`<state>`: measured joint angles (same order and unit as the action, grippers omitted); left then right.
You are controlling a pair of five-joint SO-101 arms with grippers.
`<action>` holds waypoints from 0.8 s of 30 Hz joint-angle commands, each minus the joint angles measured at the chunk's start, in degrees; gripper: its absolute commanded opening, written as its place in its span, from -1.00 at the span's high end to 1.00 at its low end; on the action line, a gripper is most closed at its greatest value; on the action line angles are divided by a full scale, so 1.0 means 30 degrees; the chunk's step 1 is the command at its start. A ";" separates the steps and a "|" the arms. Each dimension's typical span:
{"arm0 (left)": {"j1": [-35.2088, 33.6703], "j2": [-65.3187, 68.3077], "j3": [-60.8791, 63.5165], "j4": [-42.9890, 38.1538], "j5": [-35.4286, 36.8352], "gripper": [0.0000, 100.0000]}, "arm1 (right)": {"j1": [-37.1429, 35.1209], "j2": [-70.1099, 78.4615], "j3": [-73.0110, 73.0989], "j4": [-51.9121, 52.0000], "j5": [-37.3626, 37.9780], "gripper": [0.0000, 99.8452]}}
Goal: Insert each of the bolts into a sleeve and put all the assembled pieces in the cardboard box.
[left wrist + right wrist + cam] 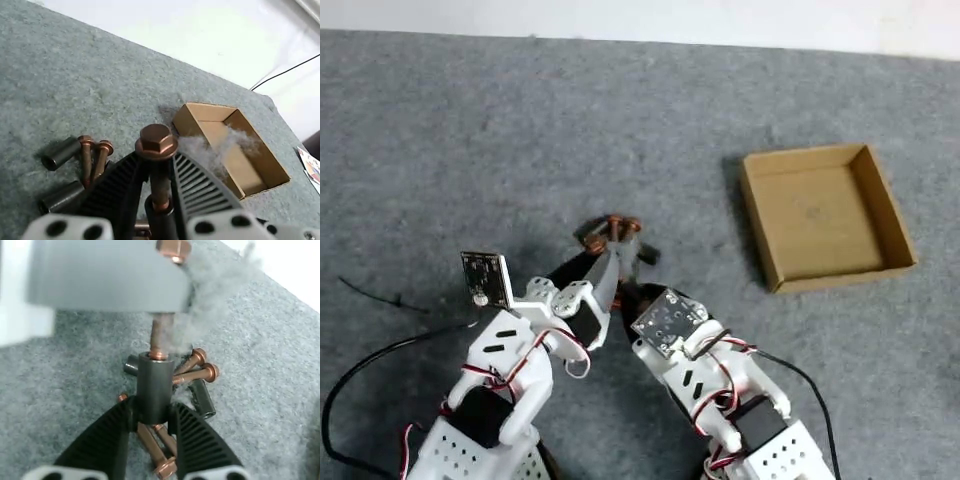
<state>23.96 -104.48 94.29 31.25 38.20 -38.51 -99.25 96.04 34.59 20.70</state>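
Centrally, near the front of the table, the two grippers met. The left gripper (156, 162) was clamped on a copper-coloured bolt (156, 141) with a flanged hexagonal head and a smooth shank, gripping it just below the head. The right gripper (152, 409) was closed around a dark, matte, cylindrical sleeve (152, 387) standing upright between its ribbed black fingers (197, 440). The bolt's shank ran straight down to the sleeve's open top, with its tip at the mouth of the bore; how far in it went could not be told.

Just beyond the grippers, the loose bolts (199, 374) lay on the grey felt-like table cover (470, 130), several of them side by side and touching. The loose sleeves (61, 153) lay on their sides among these bolts, their hollow ends showing. More copper bolts lay under the right gripper.

The cardboard box (815, 215), shallow, square and brown, sat well apart to the right and slightly farther back.
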 commanded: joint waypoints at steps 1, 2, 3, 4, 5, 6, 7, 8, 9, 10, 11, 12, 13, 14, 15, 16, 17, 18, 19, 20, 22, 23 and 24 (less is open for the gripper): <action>0.1480 -0.0073 -0.0044 0.1201 -0.0293 0.99 | 0.0278 -0.0396 0.2330 -0.0015 0.0176 0.99; 0.1626 -0.0073 -0.0073 0.1377 -0.0293 0.99 | 0.0278 -0.0425 0.2330 -0.0015 0.0176 0.99; 0.1656 -0.0073 -0.0103 0.1436 -0.0322 0.99 | 0.0308 -0.0425 0.2330 -0.0015 0.0176 0.99; 0.1597 -0.0073 -0.0103 0.1436 -0.0322 0.99 | 0.0308 -0.0425 0.2330 -0.0015 0.0176 0.99; 0.1509 -0.0073 -0.0103 0.1436 -0.0322 0.99 | 0.0308 -0.0425 0.2330 -0.0015 0.0176 0.99; 0.1480 -0.0073 -0.0103 0.1524 -0.0352 0.99 | 0.0308 -0.0425 0.2330 -0.0015 0.0176 0.99; 0.1480 -0.0073 -0.0103 0.1700 -0.0645 0.99 | 0.0308 -0.0425 0.2330 -0.0015 0.0176 0.99; 0.1568 -0.0073 -0.0073 0.1817 -0.1084 0.99 | 0.0308 -0.0425 0.2330 -0.0015 0.0176 0.99; 0.1568 -0.0073 -0.0015 0.1846 -0.1348 0.99 | 0.0308 -0.0425 0.2330 -0.0015 0.0176 0.99; 0.1538 -0.0073 0.0015 0.1817 -0.1436 0.99 | 0.0308 -0.0425 0.2330 -0.0015 0.0176 0.99; 0.1509 -0.0073 0.0015 0.1817 -0.1407 0.99 | 0.0308 -0.0425 0.2330 -0.0015 0.0176 0.99; 0.1509 -0.0073 0.0015 0.1817 -0.1407 0.99 | 0.0308 -0.0425 0.2330 -0.0015 0.0176 0.99; 0.1509 -0.0073 -0.0073 0.1817 -0.1407 0.98 | 0.0308 -0.0425 0.2330 -0.0015 0.0176 0.99; 0.1480 -0.0073 -0.0132 0.1817 -0.1407 0.98 | 0.0308 -0.0425 0.2330 -0.0015 0.0176 0.99; 0.1421 -0.0073 -0.0132 0.1817 -0.1407 0.95 | 0.0308 -0.0425 0.2330 -0.0015 0.0176 0.99; 0.1245 -0.0073 -0.0044 0.1817 -0.1377 0.89 | 0.0308 -0.0425 0.2330 -0.0015 0.0176 0.99; 0.1158 -0.0073 0.0015 0.1817 -0.1377 0.81 | 0.0308 -0.0425 0.2330 -0.0015 0.0176 0.99; 0.1040 -0.0073 0.0044 0.1817 -0.1377 0.71 | 0.0308 -0.0425 0.2330 -0.0015 0.0176 0.99; 0.0952 -0.0073 0.0073 0.1846 -0.1348 0.61 | 0.0308 -0.0425 0.2330 -0.0015 0.0176 0.99; 0.0894 -0.0073 0.0073 0.2081 -0.1348 0.52 | 0.0308 -0.0425 0.2330 -0.0015 0.0176 0.99; 0.0923 -0.0073 0.0103 0.2608 -0.1348 0.39 | 0.0308 -0.0425 0.2330 -0.0015 0.0176 0.99; 0.0894 -0.0073 0.0103 0.2637 -0.1348 0.36 | 0.0308 -0.0425 0.2330 -0.0015 0.0176 0.99; 0.0835 -0.0073 0.0132 0.2637 -0.1348 0.35 | 0.0308 -0.0425 0.2330 -0.0015 0.0176 0.99</action>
<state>27.38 -103.87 94.90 38.29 34.42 -38.24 -99.25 96.04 34.59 20.70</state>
